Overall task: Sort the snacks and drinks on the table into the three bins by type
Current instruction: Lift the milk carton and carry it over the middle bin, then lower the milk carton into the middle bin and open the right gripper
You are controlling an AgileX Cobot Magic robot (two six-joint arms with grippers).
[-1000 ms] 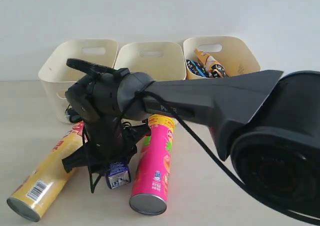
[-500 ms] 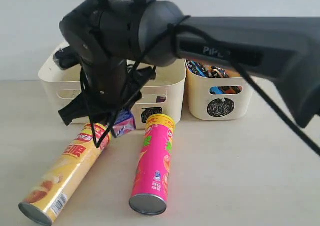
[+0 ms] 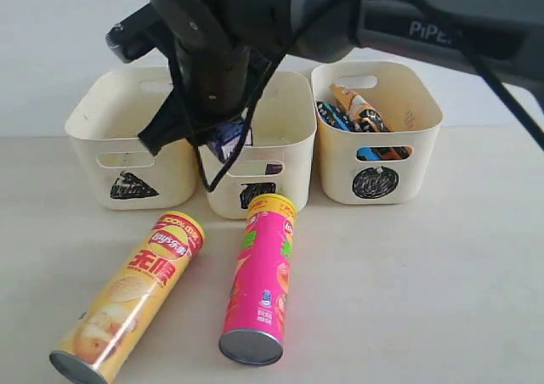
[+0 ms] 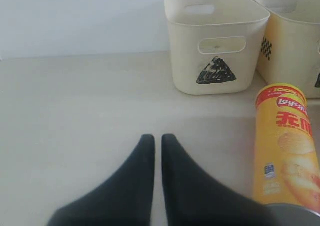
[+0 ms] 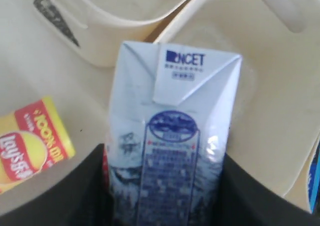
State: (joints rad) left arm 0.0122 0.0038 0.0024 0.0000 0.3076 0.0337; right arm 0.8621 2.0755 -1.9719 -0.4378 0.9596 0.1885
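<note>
Blue-and-white carton, boxy and glossy, sits clamped in right gripper; left gripper pressed closed

Tubes lie before bins

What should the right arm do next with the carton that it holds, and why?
Probably it should carry the carton a little further over the square-marked bin and only then open. The right gripper is shut on the blue and white carton, which hangs in the air near that bin's front rim. It does not yet seem to be fully over the inside, so a release here might miss.
</note>
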